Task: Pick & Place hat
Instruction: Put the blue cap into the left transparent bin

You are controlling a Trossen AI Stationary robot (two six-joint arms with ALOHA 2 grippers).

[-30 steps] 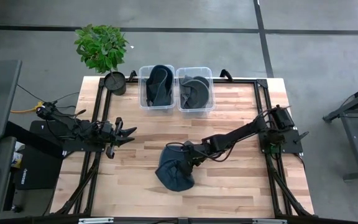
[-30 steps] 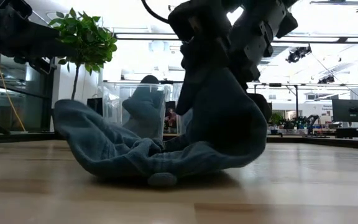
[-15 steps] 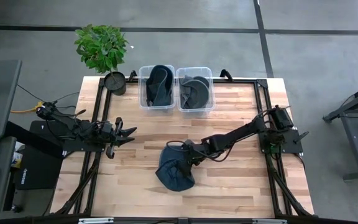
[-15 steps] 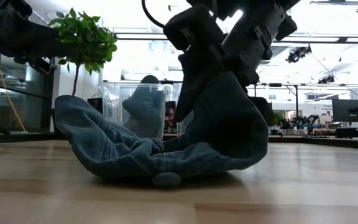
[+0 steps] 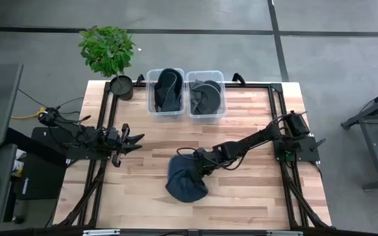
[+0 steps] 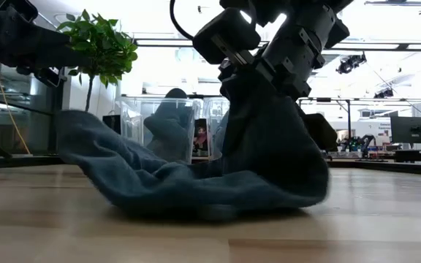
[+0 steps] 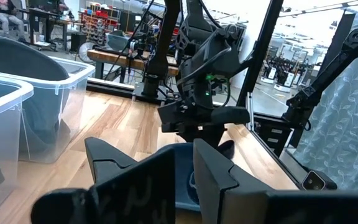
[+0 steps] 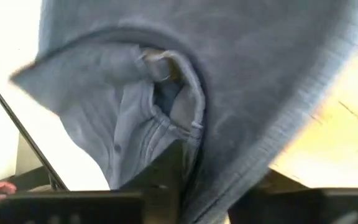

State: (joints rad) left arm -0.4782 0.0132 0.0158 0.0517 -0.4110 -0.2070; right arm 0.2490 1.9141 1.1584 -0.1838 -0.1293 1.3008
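In the low view the soft blue-grey fabric hat (image 6: 218, 175) hides the right claw's fingertips; its near hem is blurred. In the right wrist view the cloth covers the fingers.

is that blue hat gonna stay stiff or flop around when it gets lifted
Likely floppy: the hat sags in folds at the right gripper, its brim resting on the table. Probably light, since it's soft fabric. It looks unlikely to roll.
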